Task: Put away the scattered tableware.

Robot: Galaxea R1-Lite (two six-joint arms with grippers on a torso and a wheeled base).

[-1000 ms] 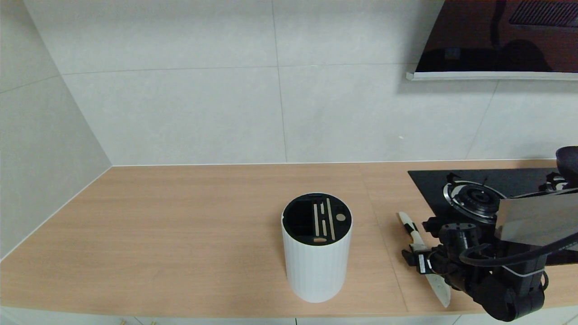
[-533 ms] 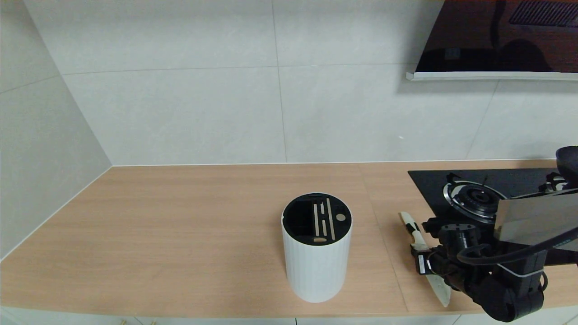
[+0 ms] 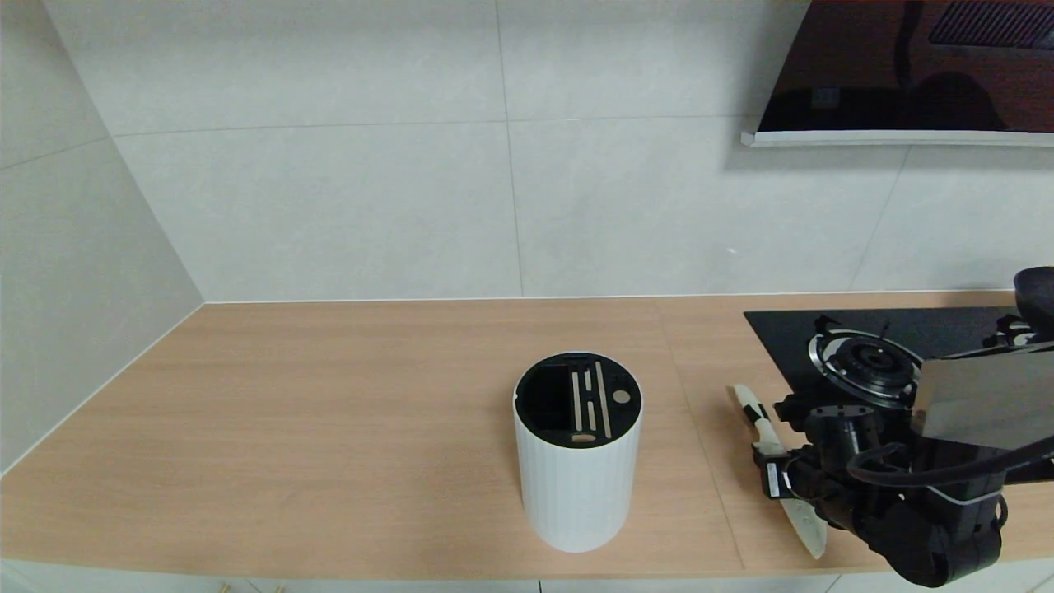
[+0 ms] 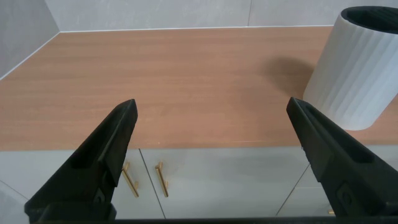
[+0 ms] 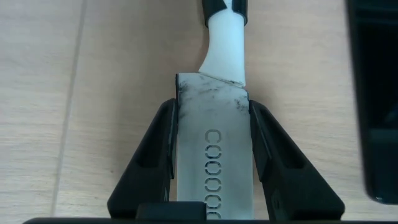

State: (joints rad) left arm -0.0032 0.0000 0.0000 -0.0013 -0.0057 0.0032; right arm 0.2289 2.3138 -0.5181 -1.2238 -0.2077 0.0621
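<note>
A white-handled knife (image 3: 759,424) lies flat on the wooden counter, just left of the hob, blade toward the front edge. My right gripper (image 3: 782,479) is low over it and shut on the knife blade (image 5: 214,162) just below the handle, one black finger (image 5: 163,143) pressed against each side. A white ribbed utensil holder (image 3: 576,461) with a black slotted top stands upright mid-counter, to the left of the knife. My left gripper (image 4: 211,112) hangs open and empty beyond the counter's front edge, with the holder (image 4: 357,68) off to one side.
A black gas hob (image 3: 865,358) with a burner sits at the right end of the counter, close to the knife. A dark range hood (image 3: 906,66) hangs above it. Tiled walls bound the back and left. Cabinet doors with brass handles (image 4: 161,180) lie below the front edge.
The right gripper's fingers have closed in on the knife blade. The knife has shifted slightly to the right with them. The holder has stayed put.
</note>
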